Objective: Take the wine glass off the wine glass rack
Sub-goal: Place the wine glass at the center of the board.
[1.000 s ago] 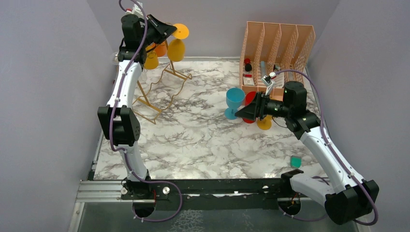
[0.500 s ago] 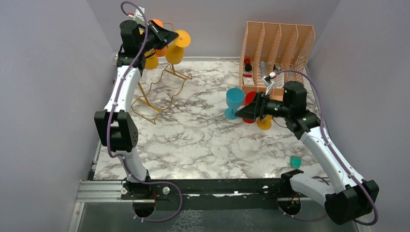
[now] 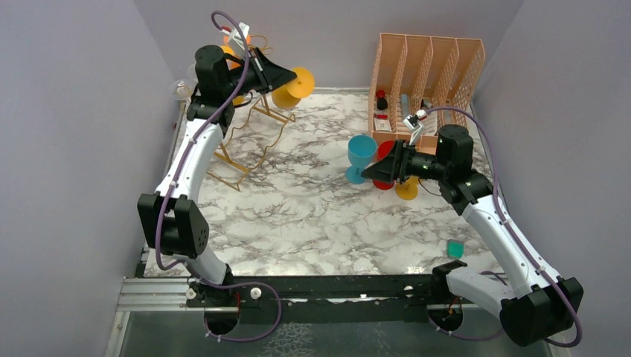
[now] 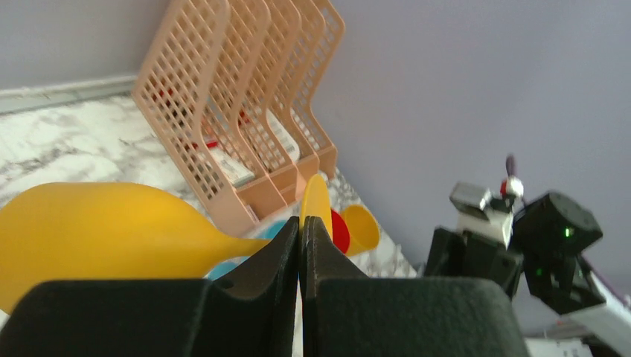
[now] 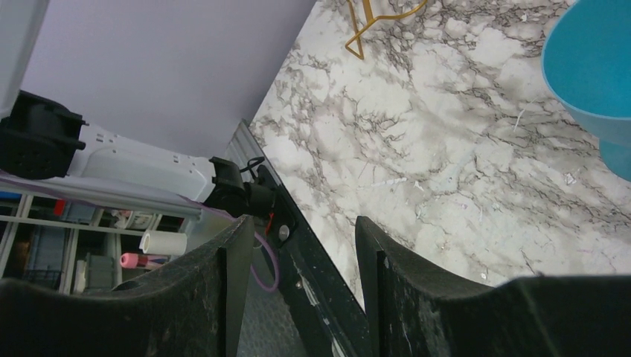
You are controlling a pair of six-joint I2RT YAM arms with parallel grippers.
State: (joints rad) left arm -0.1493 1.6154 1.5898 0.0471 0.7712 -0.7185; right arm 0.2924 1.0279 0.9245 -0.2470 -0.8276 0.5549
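Note:
My left gripper (image 3: 280, 75) is shut on the stem of a yellow wine glass (image 3: 286, 94), held upside down in the air just right of the gold wire rack (image 3: 245, 141). In the left wrist view the bowl (image 4: 97, 230) lies left of my shut fingers (image 4: 253, 275) and the foot disc (image 4: 316, 202) sticks up beyond them. An orange glass (image 3: 232, 39) shows behind the arm, near the rack's top. My right gripper (image 3: 374, 173) is open and empty beside a blue glass (image 3: 362, 153); its fingers (image 5: 231, 282) frame bare table.
A peach lattice organiser (image 3: 428, 74) stands at the back right. A red glass (image 3: 385, 154) and a yellow glass (image 3: 407, 190) sit by the right gripper. A small teal object (image 3: 455, 248) lies near the right arm. A clear glass (image 3: 181, 90) is by the left wall.
My left gripper has moved to the right with the yellow wine glass in it, carrying it from the rack's top out past the rack's right side. The right arm has not moved.

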